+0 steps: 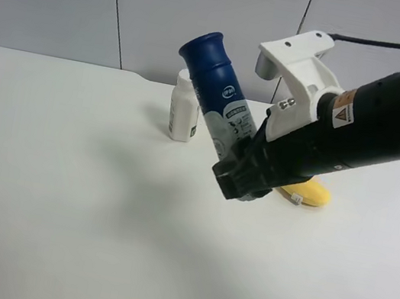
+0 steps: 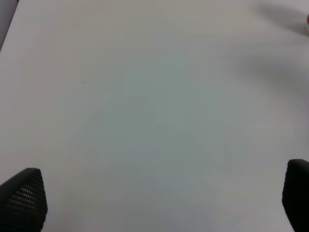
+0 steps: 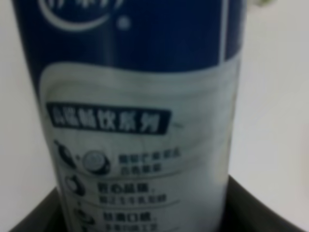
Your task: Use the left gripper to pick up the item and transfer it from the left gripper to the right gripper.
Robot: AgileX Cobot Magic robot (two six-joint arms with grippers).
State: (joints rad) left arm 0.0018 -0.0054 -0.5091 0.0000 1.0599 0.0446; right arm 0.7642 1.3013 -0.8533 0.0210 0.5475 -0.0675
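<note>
The item, a tall can (image 1: 216,90) with a dark-blue cap and top and a silvery-white printed lower part, is held tilted in the air above the table. The right gripper (image 1: 237,168), black with a white wrist housing, is shut on the can's lower end. The right wrist view shows the can's printed label (image 3: 140,121) up close between the jaws. The left gripper (image 2: 159,203) is open and empty over bare white table; only its two black fingertips (image 2: 24,198) show. The left arm is out of the exterior high view.
A small white bottle (image 1: 183,112) stands on the white table (image 1: 64,172) behind the can. A yellow plush banana (image 1: 307,192) lies partly hidden under the right arm. A grey panelled wall stands behind the table.
</note>
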